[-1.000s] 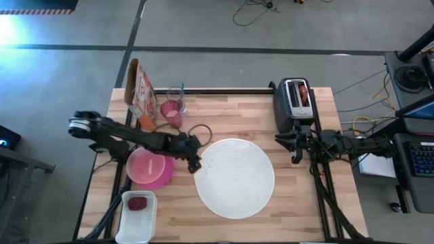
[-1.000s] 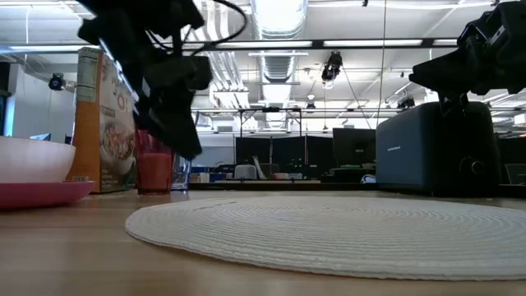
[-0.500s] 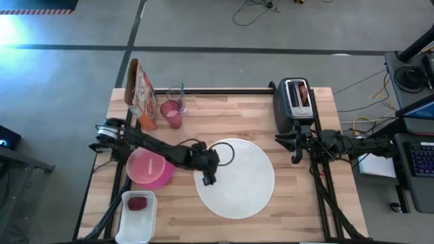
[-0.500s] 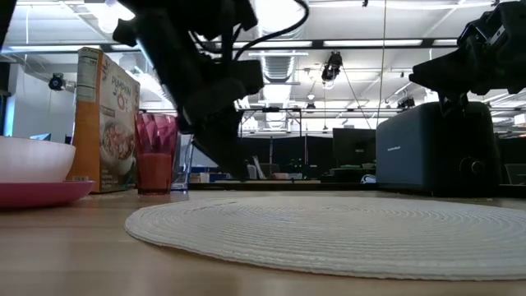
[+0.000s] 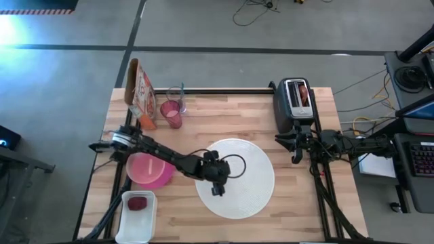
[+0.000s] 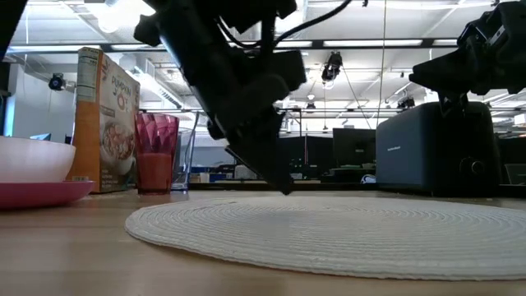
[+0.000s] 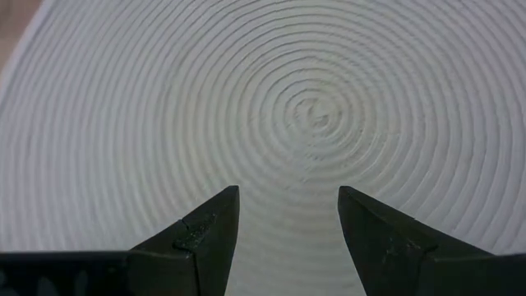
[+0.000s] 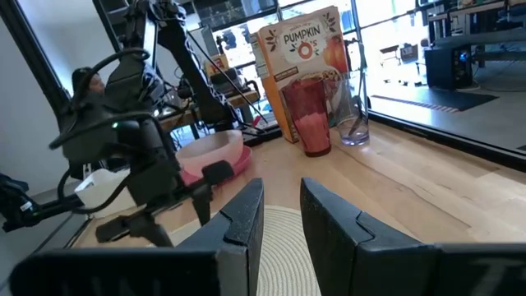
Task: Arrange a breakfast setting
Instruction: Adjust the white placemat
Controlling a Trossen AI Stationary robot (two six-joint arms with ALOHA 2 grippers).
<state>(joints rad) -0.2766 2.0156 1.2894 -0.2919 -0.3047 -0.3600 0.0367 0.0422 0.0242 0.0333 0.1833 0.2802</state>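
A round white woven mat (image 5: pixel 237 177) lies flat on the wooden table. My left gripper (image 5: pixel 217 190) hangs just above the mat's left-middle part, slanting down. It is open with nothing between its fingers (image 7: pixel 288 201); its tips (image 6: pixel 283 187) stand a little above the weave. A pale pink bowl (image 5: pixel 147 167) sits on a magenta plate (image 5: pixel 163 180) left of the mat. A pink tumbler (image 5: pixel 171 113) and a clear glass (image 5: pixel 178 95) stand at the far left. My right gripper (image 5: pixel 296 153) waits level at the right edge, narrowly open (image 8: pixel 282 201).
A cereal box (image 5: pixel 140 91) stands at the far left corner. A black toaster (image 5: pixel 294 102) with a bagel (image 5: pixel 303 95) in its slot stands at the far right. A white tub (image 5: pixel 137 218) holding a dark red fruit (image 5: pixel 137 202) sits at the near left corner.
My left gripper has gone from beside the bowl toward the table's right and near edges, out over the white mat, and has sunk closer to it. It has stayed open. Nothing on the table has moved.
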